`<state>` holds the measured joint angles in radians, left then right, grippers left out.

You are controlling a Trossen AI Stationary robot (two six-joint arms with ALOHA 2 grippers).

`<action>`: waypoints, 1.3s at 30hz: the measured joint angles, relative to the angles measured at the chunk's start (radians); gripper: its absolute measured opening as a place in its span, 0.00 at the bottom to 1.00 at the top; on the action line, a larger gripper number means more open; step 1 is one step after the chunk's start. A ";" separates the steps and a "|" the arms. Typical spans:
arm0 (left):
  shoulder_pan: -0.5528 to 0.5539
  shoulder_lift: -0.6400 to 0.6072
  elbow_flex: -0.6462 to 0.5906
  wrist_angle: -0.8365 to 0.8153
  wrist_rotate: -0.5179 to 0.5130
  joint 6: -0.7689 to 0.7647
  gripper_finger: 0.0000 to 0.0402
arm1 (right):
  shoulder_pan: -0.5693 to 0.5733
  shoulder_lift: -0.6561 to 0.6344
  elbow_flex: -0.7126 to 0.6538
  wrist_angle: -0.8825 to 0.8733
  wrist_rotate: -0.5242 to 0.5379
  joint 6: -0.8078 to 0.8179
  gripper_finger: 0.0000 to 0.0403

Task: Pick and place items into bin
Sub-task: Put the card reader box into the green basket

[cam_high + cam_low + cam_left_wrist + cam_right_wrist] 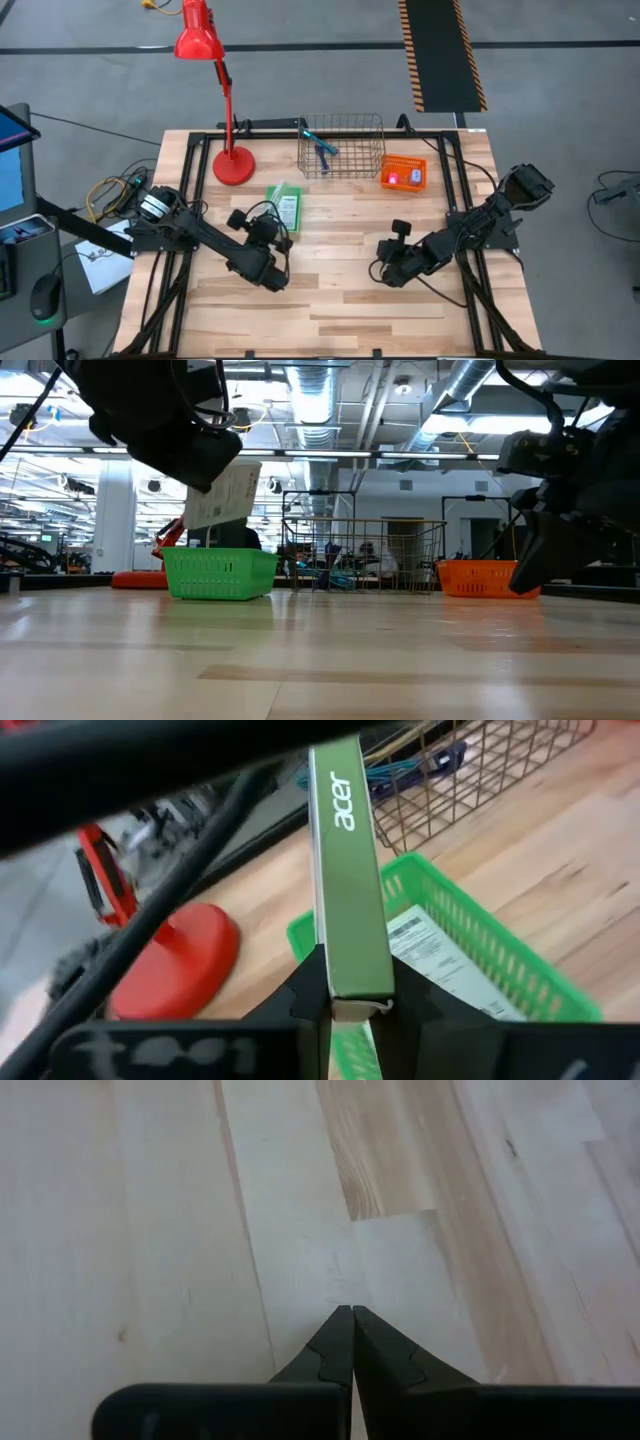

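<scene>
My left gripper [350, 995] is shut on a flat white printed card with a green edge marked "acer" [347, 870]. It hovers over a green basket [470, 935] that holds another white printed card [435, 955]. In the low view the held card [225, 495] hangs just above the green basket [218, 575]. A wire basket [340, 147] holds a dark blue pen [325, 150] and a teal tool [312, 136]. An orange basket [403, 173] holds a small pink-red object [394, 179]. My right gripper [352, 1315] is shut over bare table and touches nothing. My left gripper pinches the card between its two fingers [310, 985] at the card's upper end [355, 982], one finger on each flat face. The fingers slant down from above. The card [225, 495] is lifted clear and hangs tilted below the gripper, over the green basket.
A red desk lamp has its base [233, 165] on the table's far left part, beside the green basket [283, 205]. The wire basket and the orange basket stand along the far edge. Open wooden table lies toward the near edge, where my right gripper [385, 272] hovers.
</scene>
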<state>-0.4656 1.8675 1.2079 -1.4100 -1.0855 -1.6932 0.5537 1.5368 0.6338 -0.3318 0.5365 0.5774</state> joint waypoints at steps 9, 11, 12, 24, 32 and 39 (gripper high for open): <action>0.003 0.000 0.000 0.157 0.045 0.034 0.10 | 0.000 0.000 0.000 0.000 -0.001 -0.001 0.00; 0.004 0.000 0.000 0.176 0.045 0.059 0.10 | 0.000 0.000 0.000 0.001 -0.001 -0.001 0.00; 0.006 0.000 0.000 0.177 0.044 0.064 0.10 | 0.000 0.000 0.000 0.000 -0.001 -0.001 0.00; 0.039 0.000 0.000 0.171 0.100 0.155 0.11 | 0.001 0.000 0.000 0.001 -0.011 -0.001 0.00; 0.042 0.000 0.000 0.171 0.107 0.166 0.18 | 0.001 0.000 0.000 0.001 -0.011 -0.001 0.00; 0.042 0.000 0.000 0.171 0.094 0.166 0.26 | 0.001 0.000 0.000 0.001 -0.011 -0.001 0.00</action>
<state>-0.4236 1.8671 1.2079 -1.2385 -0.9915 -1.5276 0.5549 1.5369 0.6338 -0.3305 0.5255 0.5766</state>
